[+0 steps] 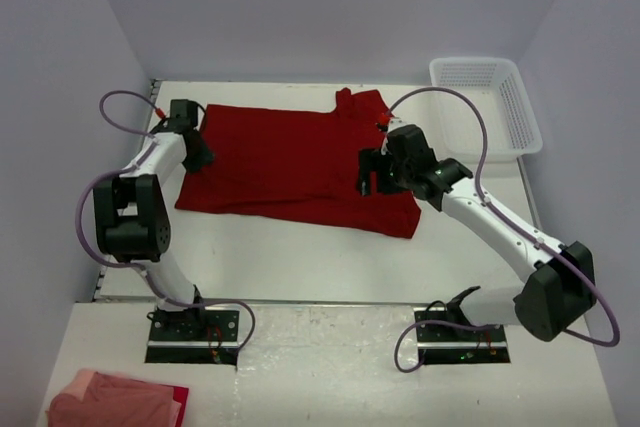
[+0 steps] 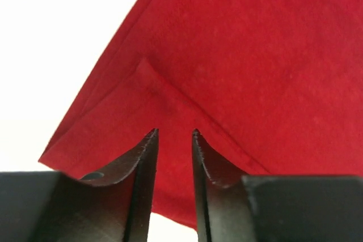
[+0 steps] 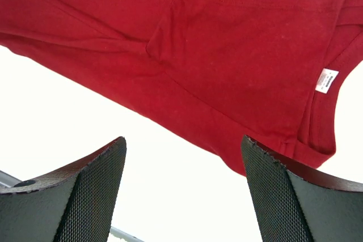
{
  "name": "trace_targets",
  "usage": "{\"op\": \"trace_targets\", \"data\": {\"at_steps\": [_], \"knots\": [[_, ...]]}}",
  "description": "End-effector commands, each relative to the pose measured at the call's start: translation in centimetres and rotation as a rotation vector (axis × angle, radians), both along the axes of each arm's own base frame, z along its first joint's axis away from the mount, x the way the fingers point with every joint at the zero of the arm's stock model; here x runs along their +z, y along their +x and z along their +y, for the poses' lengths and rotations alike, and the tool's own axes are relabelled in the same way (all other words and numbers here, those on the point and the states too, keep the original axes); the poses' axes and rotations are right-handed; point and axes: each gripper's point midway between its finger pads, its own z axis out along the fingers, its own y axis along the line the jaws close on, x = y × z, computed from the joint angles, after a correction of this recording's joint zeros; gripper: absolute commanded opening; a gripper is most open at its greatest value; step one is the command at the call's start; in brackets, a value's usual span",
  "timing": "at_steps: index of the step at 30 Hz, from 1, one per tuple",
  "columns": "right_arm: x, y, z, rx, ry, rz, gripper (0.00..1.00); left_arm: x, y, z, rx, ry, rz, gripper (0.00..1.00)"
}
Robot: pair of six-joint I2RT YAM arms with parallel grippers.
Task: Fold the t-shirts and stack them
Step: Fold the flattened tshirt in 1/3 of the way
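Nearest edge, well behind the left tool (image 2: 174, 134): a pink cloth heap (image 1: 110, 402). Cannot tell if it is folded.

Left tool: fingers drawn close, with a narrow slot between them. It sits low over a folded corner (image 2: 142, 69) of the red t-shirt (image 2: 255, 55). Red cloth shows through the slot, but I cannot tell whether any is pinched. Judgement: it is placed at this doubled edge to take both layers together for the next fold.

Right tool (image 3: 182, 140): fingers spread wide, nothing between them, only bare counter (image 3: 170, 196) under the gap. The shirt's edge lies just ahead of the tips. Judgement: it is lined up to come in on that edge, matching the left side.

Ahead of both tools the shirt lies flat on the counter, spanning the space between them. One sleeve (image 3: 170, 26) is tucked over the body. The white neck label (image 3: 326, 80) is ahead and to the right of the right tool.

Farthest out, beyond the right tool to its right: a white mesh basket (image 1: 490, 97), apart from the shirt.
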Motion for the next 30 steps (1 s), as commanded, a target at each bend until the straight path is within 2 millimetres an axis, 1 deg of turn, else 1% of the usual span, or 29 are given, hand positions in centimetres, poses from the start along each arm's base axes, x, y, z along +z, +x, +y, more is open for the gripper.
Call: {"op": "trace_targets", "data": {"at_steps": [1,3,4,5,6,7,10,14,15,20,24,29,30], "knots": [[1.6,-0.1,0.1,-0.002,0.041,-0.051,0.82,0.8,1.3,0.7,0.035,0.041,-0.001,0.33],[1.6,-0.2,0.0,-0.005,0.043,-0.053,0.82,0.8,1.7,1.1,0.042,0.052,0.003,0.35],[1.3,-0.4,-0.1,-0.007,0.046,-0.054,0.82,0.2,1.6,1.2,0.045,0.06,0.026,0.36],[0.9,-0.9,0.2,0.012,0.061,-0.035,0.82,0.2,1.8,1.3,0.048,0.064,0.026,0.36],[1.1,-0.9,0.3,0.014,0.068,-0.039,0.82,-0.1,1.9,1.4,0.048,0.064,0.036,0.36],[0.8,-1.0,0.3,0.014,0.071,-0.034,0.82,-0.6,1.8,1.5,0.049,0.064,0.054,0.36],[0.2,-1.4,0.2,0.014,0.073,-0.022,0.82,-1.2,2.0,1.8,0.06,0.063,0.068,0.36],[-0.1,-1.7,0.0,0.012,0.072,-0.02,0.82,-1.4,2.3,2.5,0.073,0.065,0.077,0.35],[-0.2,-1.8,-0.1,0.011,0.069,-0.017,0.82,-1.8,2.2,2.5,0.074,0.056,0.09,0.35],[-0.3,-1.8,-0.1,0.011,0.072,-0.017,0.82,-2.2,2.1,3.4,0.095,0.053,0.097,0.34],[-0.6,-1.9,0.0,0.012,0.077,-0.008,0.82,-2.8,2.3,3.8,0.101,0.043,0.106,0.28],[-0.5,-2.0,0.0,0.011,0.084,-0.013,0.82,-3.2,2.6,3.9,0.103,0.029,0.111,0.26],[-0.6,-2.0,0.0,0.009,0.082,-0.009,0.82,-3.3,2.8,3.9,0.102,0.026,0.11,0.23]]}}
